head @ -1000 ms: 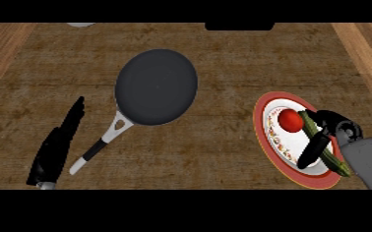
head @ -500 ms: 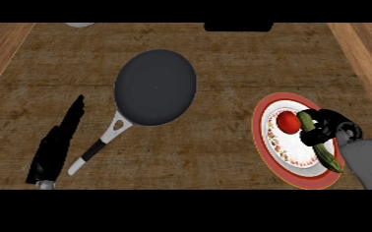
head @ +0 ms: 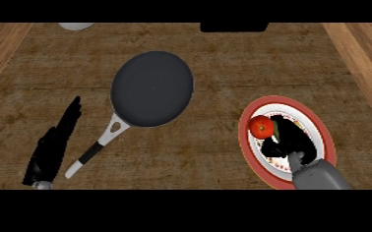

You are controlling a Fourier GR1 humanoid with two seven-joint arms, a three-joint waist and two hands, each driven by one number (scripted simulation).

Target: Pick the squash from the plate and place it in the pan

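Observation:
A red-rimmed plate sits at the right of the wooden counter, with a red tomato on its left part. My right hand lies on the middle of the plate, fingers curled down where the green squash lay. The hand hides the squash. The dark round pan stands left of centre with its white and black handle pointing down-left, apart from the plate. My left hand rests open at the far left, fingers straight, holding nothing.
A white bowl's rim shows at the back left and a black object at the back edge. Lighter wooden strips border the counter at both sides. Bare counter lies between pan and plate.
My right hand has slid left and inward over the plate and closed down; the green squash that showed beside it earlier is now covered. Left hand and pan have not moved; the tomato has shifted left with the plate.

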